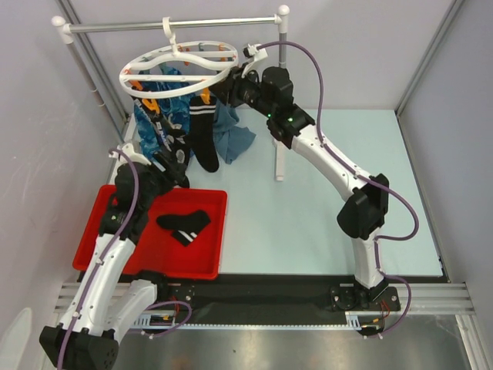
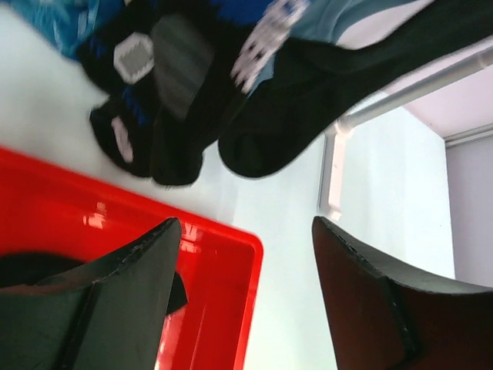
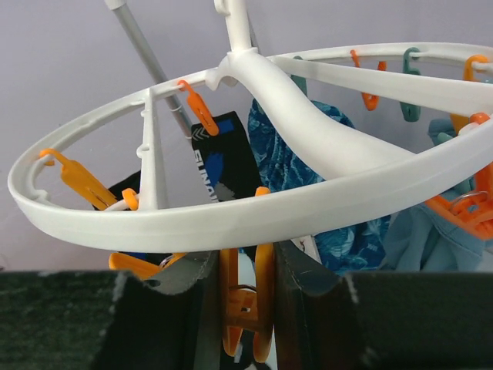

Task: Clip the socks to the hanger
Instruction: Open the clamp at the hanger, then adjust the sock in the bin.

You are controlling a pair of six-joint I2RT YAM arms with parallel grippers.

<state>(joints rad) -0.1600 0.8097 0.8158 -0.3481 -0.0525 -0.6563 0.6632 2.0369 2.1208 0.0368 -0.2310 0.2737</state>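
Note:
The white round hanger (image 1: 176,63) hangs from the rail by its hook. Black socks (image 1: 204,132) and blue patterned cloths hang from its orange clips. One more black sock (image 1: 183,225) with white marks lies in the red tray (image 1: 209,194). My right gripper (image 1: 231,85) is at the ring's right rim, shut on an orange clip (image 3: 248,304) just under the ring (image 3: 231,217). My left gripper (image 1: 174,165) is open and empty above the tray's far edge, below the hanging socks (image 2: 266,127). In the left wrist view (image 2: 245,258) the tray's corner (image 2: 250,254) shows between its fingers.
The grey metal rail (image 1: 169,25) spans the back on grey posts. One post (image 1: 280,131) stands just right of the hanging laundry, and it also shows in the left wrist view (image 2: 331,173). Blue patterned cloth (image 1: 154,119) hangs on the left side of the ring.

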